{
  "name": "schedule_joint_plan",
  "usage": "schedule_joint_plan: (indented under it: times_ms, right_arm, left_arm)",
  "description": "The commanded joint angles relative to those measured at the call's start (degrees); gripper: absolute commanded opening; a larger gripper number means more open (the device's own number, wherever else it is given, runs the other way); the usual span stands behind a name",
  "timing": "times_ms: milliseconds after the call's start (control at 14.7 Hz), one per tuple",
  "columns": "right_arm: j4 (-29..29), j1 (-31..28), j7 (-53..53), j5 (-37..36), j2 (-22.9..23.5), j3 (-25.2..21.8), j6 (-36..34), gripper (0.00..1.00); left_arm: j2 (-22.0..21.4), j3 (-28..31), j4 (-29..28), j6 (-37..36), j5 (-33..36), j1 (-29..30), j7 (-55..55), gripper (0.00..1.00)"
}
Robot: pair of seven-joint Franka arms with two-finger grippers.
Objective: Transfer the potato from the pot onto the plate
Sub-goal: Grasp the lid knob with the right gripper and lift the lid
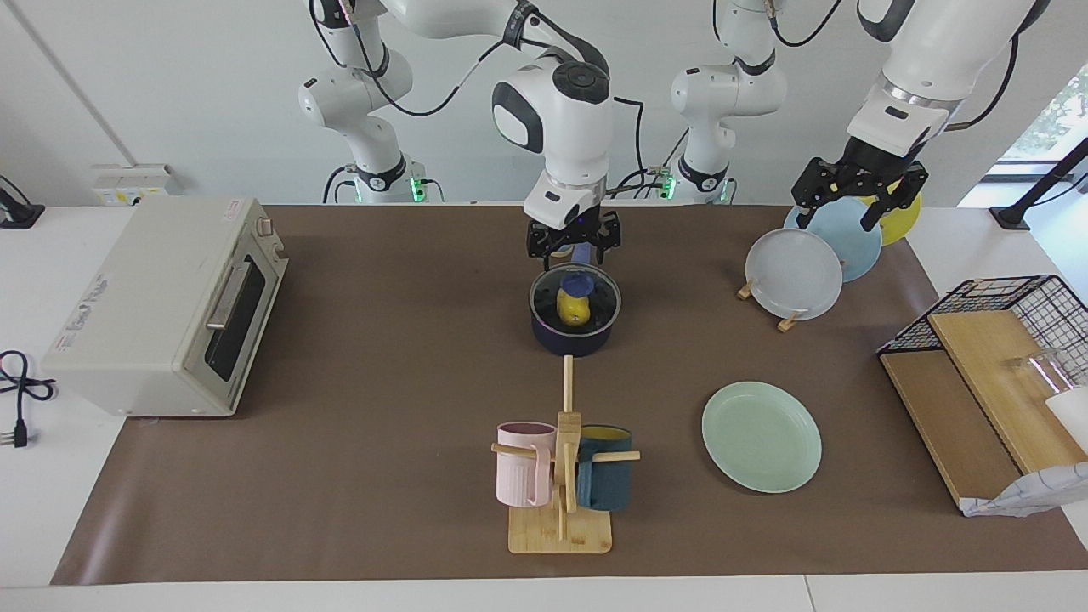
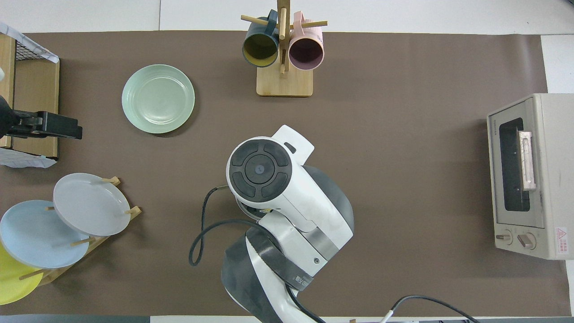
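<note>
Yellow potato (image 1: 574, 306) sits in navy pot (image 1: 575, 333); mint plate (image 1: 762, 436) lies flat.

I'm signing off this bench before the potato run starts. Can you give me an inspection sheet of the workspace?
Surface: brown mat on a white table.
Job's things: potato in the pot; mint plate bare, farther from the robots, toward the left arm's end.
Clutter: mug rack with pink and teal mugs; plate rack with grey, blue and yellow plates; toaster oven; wire basket with boards.
Grippers: right claw open, just over the pot's handle side; left claw open, waiting high by the wire basket.
Cables: black loop on the right arm; plug lead beside the oven.
Surroundings: white wall; window at the left arm's end.
</note>
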Motion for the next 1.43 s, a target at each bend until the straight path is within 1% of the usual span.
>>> schedule_joint_plan:
  times_ms: [0,136,339,611,1357]
  right_arm:
    - [-2.27,1.01,1.26,-1.33,0.01,-0.26,3.27,1.0]
    - [-3.51,1.19,2.23,-1.42,-0.34,-0.17,4.5,1.0]
    - [-8.16,1.28,2.14,-2.91,-1.83,-0.26,8.89,1.0]
    - [-11.77,1.28,2.14,-3.18,-2.8,-0.17,12.24,1.0]
    - [-13.27,1.45,1.96,-4.23,-3.24,-0.17,13.65,1.0]
  left_arm:
    - [-1.18,0.22,-1.63,1.29,-0.28,-0.52,0.21,1.0]
    - [-1.18,0.22,-1.63,1.29,-0.28,-0.52,0.21,1.0]
    - [-1.18,0.22,-1.63,1.2,-0.28,-0.52,0.39,1.0]
    - [-1.18,0.22,-1.72,1.29,-0.28,-0.61,0.39,1.0]
    - [-1.18,0.22,-1.72,1.64,-0.28,-0.52,0.57,1.0]
